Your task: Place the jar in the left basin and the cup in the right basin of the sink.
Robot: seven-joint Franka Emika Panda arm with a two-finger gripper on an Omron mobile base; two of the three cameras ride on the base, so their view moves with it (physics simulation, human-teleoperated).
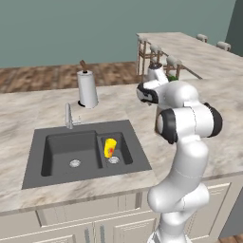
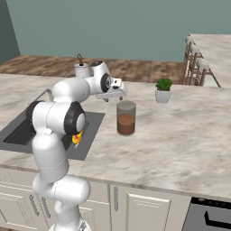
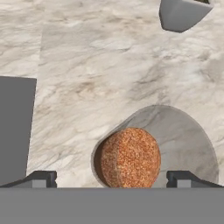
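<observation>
Jar (image 3: 131, 158) upright, below open pincer (image 3: 111, 178)

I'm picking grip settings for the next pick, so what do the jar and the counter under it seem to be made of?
The jar looks like clear or pale smooth glass or plastic: its upper part shows the counter through it, over a speckled brown filling. The counter looks like polished marble or a laminate copy, cream with grey-brown veins. Being rendered, neither is certain.

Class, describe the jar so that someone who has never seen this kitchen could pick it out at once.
Start at the dark grey sink in the marble counter and move right along the counter. The jar stands upright there, near a small white plant pot. It alone is tall and round, brown below and pale grey above.
</observation>
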